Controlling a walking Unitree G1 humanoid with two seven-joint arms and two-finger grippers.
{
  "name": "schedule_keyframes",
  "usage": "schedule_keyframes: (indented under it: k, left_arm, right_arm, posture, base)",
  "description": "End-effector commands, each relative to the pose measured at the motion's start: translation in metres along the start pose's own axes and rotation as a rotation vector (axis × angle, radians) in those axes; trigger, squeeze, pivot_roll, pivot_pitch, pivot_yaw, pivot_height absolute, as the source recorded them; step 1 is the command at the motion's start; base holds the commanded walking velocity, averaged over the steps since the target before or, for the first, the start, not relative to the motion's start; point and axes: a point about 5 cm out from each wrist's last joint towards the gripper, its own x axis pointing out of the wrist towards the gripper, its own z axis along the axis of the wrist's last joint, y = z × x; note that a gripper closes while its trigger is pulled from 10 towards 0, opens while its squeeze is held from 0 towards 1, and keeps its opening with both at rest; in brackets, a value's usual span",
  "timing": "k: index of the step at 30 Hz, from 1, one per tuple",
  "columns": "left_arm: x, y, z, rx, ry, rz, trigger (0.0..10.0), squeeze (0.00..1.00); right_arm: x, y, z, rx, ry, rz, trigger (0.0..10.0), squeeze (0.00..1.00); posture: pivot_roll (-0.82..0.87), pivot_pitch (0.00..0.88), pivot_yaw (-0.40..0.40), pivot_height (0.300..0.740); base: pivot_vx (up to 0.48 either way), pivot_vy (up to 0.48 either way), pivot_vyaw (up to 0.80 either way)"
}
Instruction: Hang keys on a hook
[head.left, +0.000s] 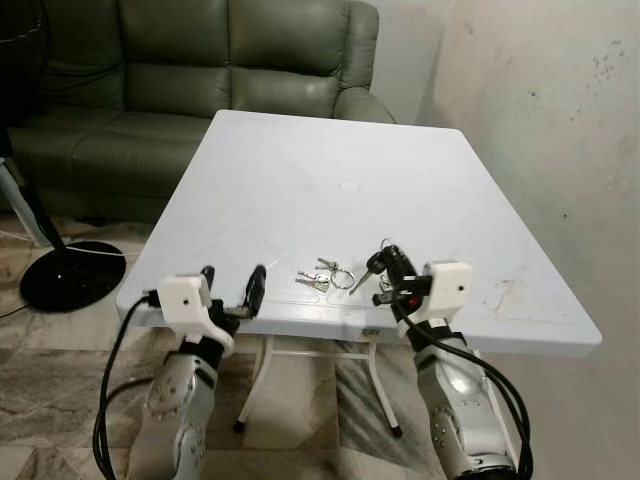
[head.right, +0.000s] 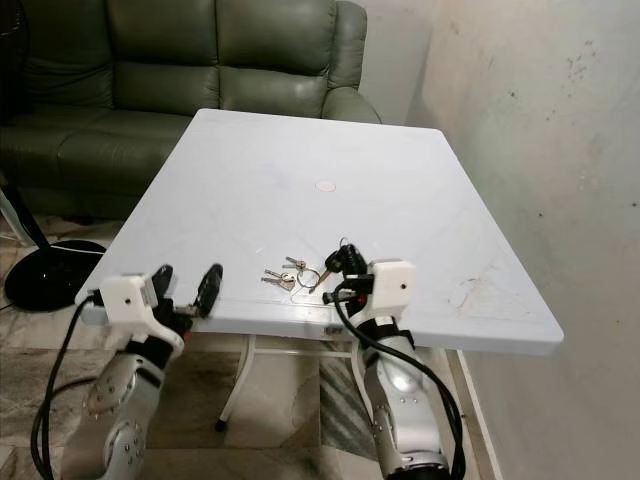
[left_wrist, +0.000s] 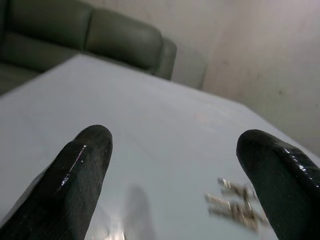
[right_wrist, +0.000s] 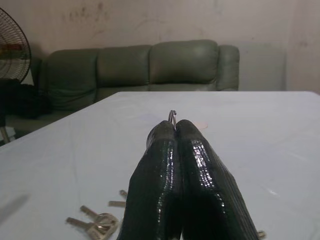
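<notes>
A bunch of silver keys (head.left: 325, 277) on a ring lies on the white table (head.left: 330, 180) near its front edge. Just right of it my right gripper (head.left: 388, 254) is shut on a second key ring (right_wrist: 172, 116), whose metal loop pokes out between the fingertips. A dark-headed key (head.left: 372, 267) hangs from that grip, just above the tabletop. My left gripper (head.left: 232, 283) stands open at the table's front left edge, left of the lying keys (left_wrist: 235, 202), with nothing between its fingers (left_wrist: 75, 175).
A green leather sofa (head.left: 200, 80) stands behind the table. A floor fan's black base (head.left: 70, 272) sits on the tiles at the left. A bare stained wall (head.left: 560, 120) runs close along the table's right side.
</notes>
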Motion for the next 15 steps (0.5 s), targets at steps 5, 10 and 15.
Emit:
schedule_keyframes:
  k: [5,10,15]
  left_arm:
    - [0.004,0.000,0.021,-0.003,-0.088,-0.001,10.0,0.00]
    - [-0.002,-0.006,0.021,0.011,-0.095,-0.021,10.0,0.00]
    - [-0.011,-0.009,0.020,-0.016,-0.093,-0.037,10.0,0.00]
  right_arm:
    - [-0.007,-0.018,0.026,-0.065,-0.103,-0.018,10.0,0.00]
    - [-0.019,-0.024,0.033,-0.094,-0.105,-0.038,10.0,0.00]
    - [-0.033,-0.027,0.037,-0.103,-0.098,-0.046,10.0,0.00]
  posture:
    - [0.04,0.013,-0.073,0.740]
    - [0.03,0.000,-0.070,0.740]
    - [0.02,0.000,-0.065,0.740]
  base:
    - [0.000,0.000,0.00]
    - [0.000,0.000,0.00]
    - [0.000,0.000,0.00]
